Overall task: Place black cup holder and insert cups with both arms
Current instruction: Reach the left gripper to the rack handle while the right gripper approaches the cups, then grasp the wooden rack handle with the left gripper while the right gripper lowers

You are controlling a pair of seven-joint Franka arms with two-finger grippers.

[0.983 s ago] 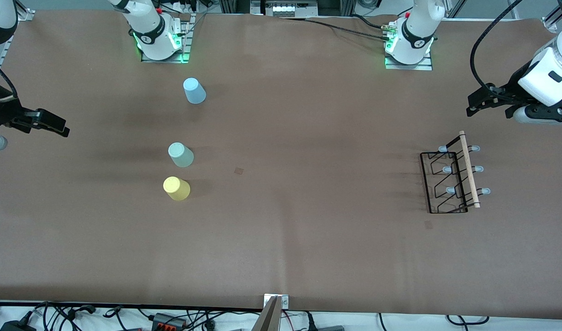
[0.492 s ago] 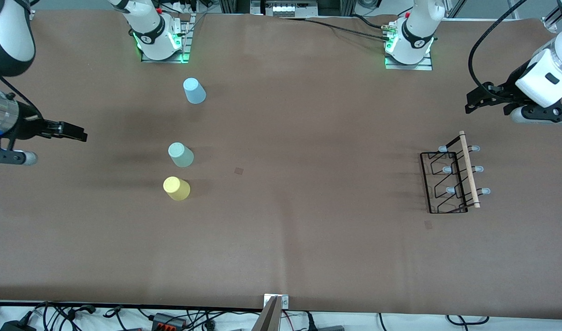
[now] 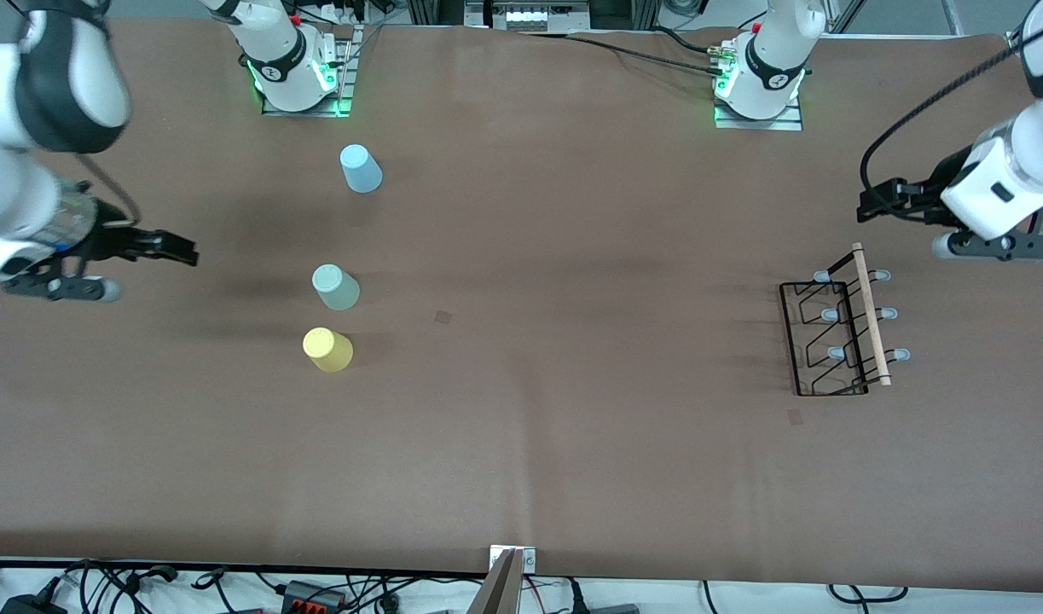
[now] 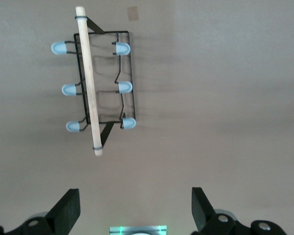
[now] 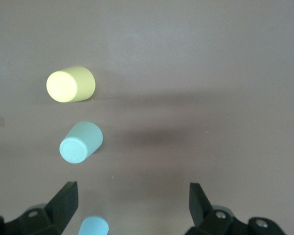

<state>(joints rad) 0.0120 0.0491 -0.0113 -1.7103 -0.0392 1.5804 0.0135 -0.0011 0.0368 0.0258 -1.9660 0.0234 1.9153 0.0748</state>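
Left wrist view shows the left gripper (image 4: 132,210) spread wide and empty, hovering over brown counter (image 3: 572,443) near the thin black wire cup holder (image 4: 100,83) with its light wooden rod (image 4: 88,78). That rod looks the stiffest, surest hold; the wire seems light and springy. Right gripper (image 5: 132,208), likewise open, hangs near three upturned plastic cups: mint (image 5: 81,142), yellow (image 5: 71,84), blue (image 5: 93,226), probably light and slippery.

light blue cup (image 5: 93,227): you see only its top, the right wrist view's edge cuts off the rest | right gripper (image 5: 132,205) and left gripper (image 4: 134,208): each wrist view cuts the bodies off, you get only the two fingers | both arms: the front view's side edges cut off their middle links
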